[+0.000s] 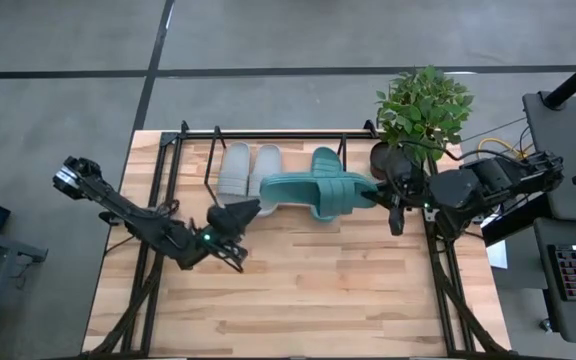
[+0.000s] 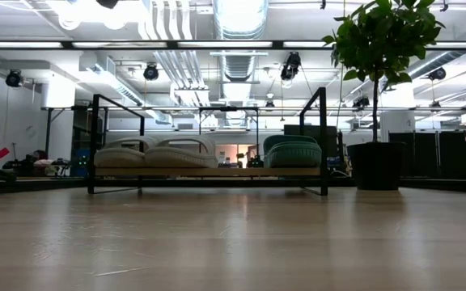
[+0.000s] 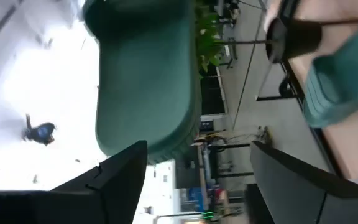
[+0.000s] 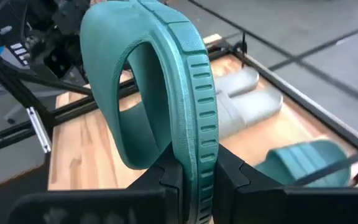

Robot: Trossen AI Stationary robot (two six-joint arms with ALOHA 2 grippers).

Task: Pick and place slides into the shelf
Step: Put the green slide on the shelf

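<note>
The right end effector is clenched on the edge of a teal green slide, its two fingers pinching the ribbed sole rim so that the sandal hangs in the air, strap arch outward, as the right wrist view shows. From above, this held slide stretches across the front of the shelf, crosswise to the sandals already stored there. The left end effector sits just beside the slide's far end with its fingers spread apart and nothing between them; the left wrist view shows the teal sole just ahead of those fingers.

On the shelf, the light grey pair lies side by side, and the other teal green slide rests next to it. The low view confirms three sandals on the wood base between the black end loops. One slide is not yet placed, so the task looks nearly done.

The risks lie in the grip and the approach. A pinch on a thin foam rim may let the sandal pivot or slip if it swings. Held crosswise, it could catch a rod or push the seated teal slide out of line. The potted plant stands close to the right arm, on the worktop, and could be brushed.
</note>
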